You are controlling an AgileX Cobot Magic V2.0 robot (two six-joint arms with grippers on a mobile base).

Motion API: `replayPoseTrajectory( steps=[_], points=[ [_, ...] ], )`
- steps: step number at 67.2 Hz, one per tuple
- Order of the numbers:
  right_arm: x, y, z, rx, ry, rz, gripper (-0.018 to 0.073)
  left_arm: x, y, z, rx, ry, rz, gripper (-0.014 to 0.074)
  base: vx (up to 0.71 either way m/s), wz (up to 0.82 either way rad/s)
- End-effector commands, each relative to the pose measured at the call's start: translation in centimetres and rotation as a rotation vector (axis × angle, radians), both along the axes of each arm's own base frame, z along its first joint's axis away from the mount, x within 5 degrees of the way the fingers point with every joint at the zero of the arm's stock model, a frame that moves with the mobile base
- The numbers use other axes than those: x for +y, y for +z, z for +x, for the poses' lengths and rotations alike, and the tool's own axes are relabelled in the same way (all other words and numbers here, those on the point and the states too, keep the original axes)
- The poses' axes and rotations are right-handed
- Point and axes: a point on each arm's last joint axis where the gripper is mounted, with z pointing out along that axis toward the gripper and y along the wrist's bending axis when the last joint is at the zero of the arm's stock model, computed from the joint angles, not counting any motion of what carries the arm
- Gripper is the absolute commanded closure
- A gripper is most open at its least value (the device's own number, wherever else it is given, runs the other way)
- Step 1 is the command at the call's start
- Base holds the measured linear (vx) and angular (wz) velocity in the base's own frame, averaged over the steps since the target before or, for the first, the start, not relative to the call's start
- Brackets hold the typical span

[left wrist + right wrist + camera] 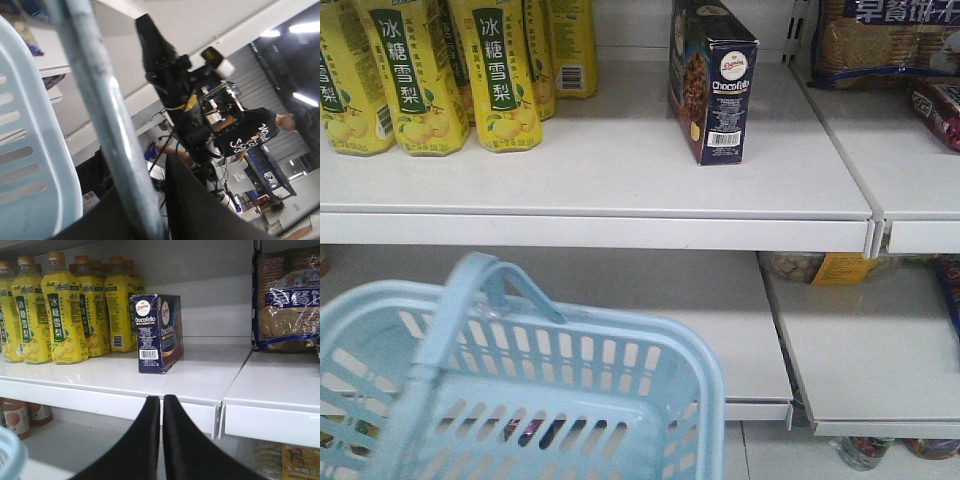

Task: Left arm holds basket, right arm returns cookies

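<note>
A dark blue Chocofello cookie box [712,82] stands upright on the upper white shelf [620,180]; it also shows in the right wrist view [156,333]. My right gripper [161,399] is shut and empty, below and in front of the shelf edge, well back from the box. A light blue plastic basket [550,400] hangs at the lower left in the front view, with nothing visible inside. In the left wrist view my left gripper [155,220] is shut on the basket's handle [100,115], which runs up between the dark fingers.
Yellow pear drink bottles [440,70] stand at the left of the upper shelf. Biscuit packs [880,40] lie on the adjoining right shelf. A lower shelf [740,340] sits behind the basket. A person [250,135] and equipment are behind the robot.
</note>
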Motion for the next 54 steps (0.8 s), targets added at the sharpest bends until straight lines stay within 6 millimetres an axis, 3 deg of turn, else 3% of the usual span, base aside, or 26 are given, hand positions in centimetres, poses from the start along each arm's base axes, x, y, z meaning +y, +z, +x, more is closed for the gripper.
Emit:
replayPoseTrajectory(
  steps=[1, 12, 26, 44, 54],
  points=[
    [0.0, 0.9, -0.1, -0.034, 0.002, -0.02, 0.0567, 2.3, 2.2, -2.2, -0.13, -0.013, -0.11, 0.0603, 0.0, 0.0],
    [0.0, 0.9, -0.1, -0.034, 0.002, -0.02, 0.0567, 6.5, 3.0, -5.4, -0.349, 0.047, -0.227, 0.0603, 0.0, 0.0],
    [0.0, 0.9, -0.1, -0.034, 0.002, -0.02, 0.0567, 10.1, 2.3, -7.9, -0.572, 0.143, -0.295, 0.0603, 0.0, 0.0],
    [0.0, 0.9, -0.1, -0.034, 0.002, -0.02, 0.0567, 10.6, 2.2, -7.3, -0.682, 0.39, -0.232, 0.0603, 0.0, 0.0],
    [0.0, 0.9, -0.1, -0.034, 0.002, -0.02, 0.0567, 10.6, 1.7, -6.4, -0.893, 0.615, -0.001, 0.0603, 0.0, 0.0]
  ],
)
